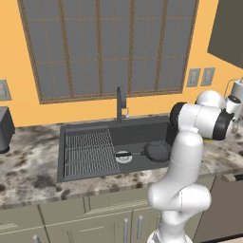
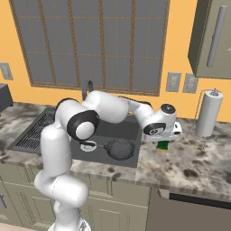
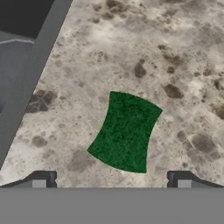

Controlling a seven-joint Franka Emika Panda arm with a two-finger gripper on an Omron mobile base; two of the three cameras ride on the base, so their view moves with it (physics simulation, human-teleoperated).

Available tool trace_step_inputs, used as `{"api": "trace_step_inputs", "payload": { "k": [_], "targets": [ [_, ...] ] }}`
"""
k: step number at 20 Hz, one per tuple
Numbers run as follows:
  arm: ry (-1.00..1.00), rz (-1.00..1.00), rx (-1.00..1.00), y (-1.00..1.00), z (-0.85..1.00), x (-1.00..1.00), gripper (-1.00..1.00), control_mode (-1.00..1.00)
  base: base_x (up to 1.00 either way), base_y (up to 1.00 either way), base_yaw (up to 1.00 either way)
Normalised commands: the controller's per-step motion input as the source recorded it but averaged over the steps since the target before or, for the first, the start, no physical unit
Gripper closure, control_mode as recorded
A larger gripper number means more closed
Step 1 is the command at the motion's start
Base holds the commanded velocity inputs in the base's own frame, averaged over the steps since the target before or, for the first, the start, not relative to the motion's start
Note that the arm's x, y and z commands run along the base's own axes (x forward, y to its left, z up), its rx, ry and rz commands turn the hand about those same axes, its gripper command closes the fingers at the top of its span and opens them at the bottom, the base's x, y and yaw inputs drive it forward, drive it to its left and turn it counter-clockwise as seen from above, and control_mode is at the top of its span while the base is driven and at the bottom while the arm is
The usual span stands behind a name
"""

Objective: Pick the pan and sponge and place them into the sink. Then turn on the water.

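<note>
- Right now the sponge (image 3: 125,131) lies flat on the speckled stone counter (image 3: 175,52), green face up, just to the right of the sink's rim; from the right base view its yellow and green edge (image 2: 163,146) peeks out under the robot's hand.
- The gripper (image 3: 111,181) hangs directly above the sponge with its fingertips (image 3: 41,180) spread wide, one off each side of the green block, and nothing is held between them.
- From the right base view the hand (image 2: 168,134) sits low over the counter, close above the sponge, but I cannot tell from there whether it touches.
- The pan (image 1: 157,151) already rests inside the sink (image 1: 92,128), on the right half of the basin floor, its handle pointing left toward the round silver drain (image 1: 123,157).
- A ribbed wire grid (image 1: 90,153) fills the left half of the basin.
- The tap (image 1: 121,103) stands behind the sink at the middle of its back edge, under the big window (image 1: 109,47).
- Farther along the counter to the right, a paper towel roll (image 2: 209,113) stands upright on its holder, well apart from the sponge.
- Two wall outlets (image 2: 181,82) sit on the orange wall above that stretch of counter.
</note>
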Motion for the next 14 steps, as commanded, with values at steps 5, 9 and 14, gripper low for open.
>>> {"api": "trace_step_inputs", "payload": {
  "k": [5, 9, 14],
  "targets": [
    [0.0, -0.16, 0.07, 0.01, 0.0, 0.0, -1.0, -1.0, 0.0, 0.0, 0.0],
    [0.0, -0.11, 0.06, 0.04, 0.0, 0.0, -1.0, -1.0, 0.0, 0.0, 0.0],
    [0.0, -0.01, 0.0, 0.01, -0.02, 0.04, -1.0, -1.0, 0.0, 0.0, 0.0]
  ]
}}
